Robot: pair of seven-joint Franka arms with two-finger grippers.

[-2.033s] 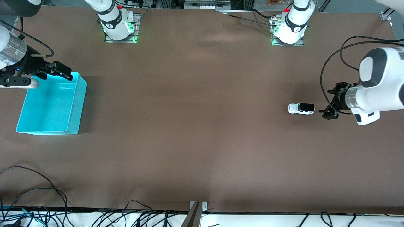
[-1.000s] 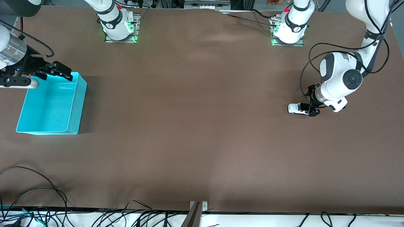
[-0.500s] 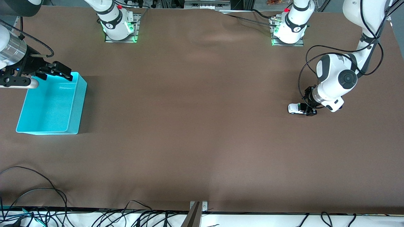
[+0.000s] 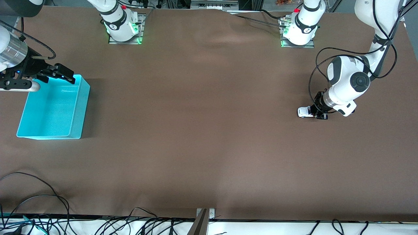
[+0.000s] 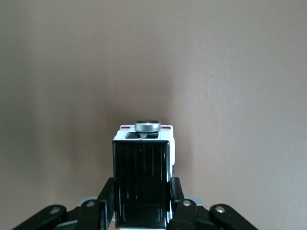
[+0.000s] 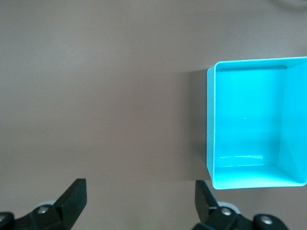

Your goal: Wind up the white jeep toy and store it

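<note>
My left jaws (image 4: 319, 112) are down at the desk (image 4: 209, 137), closed against both sides of the white jeep toy (image 4: 305, 112). Its black roof sits squarely between my fingers (image 5: 178, 206), and its white end pokes out ahead of them, wheels on the brown surface. My right jaws (image 4: 60, 74) wait, spread wide with nothing in them, over the rim of the cyan bin (image 4: 78, 107), well apart from the jeep.
</note>
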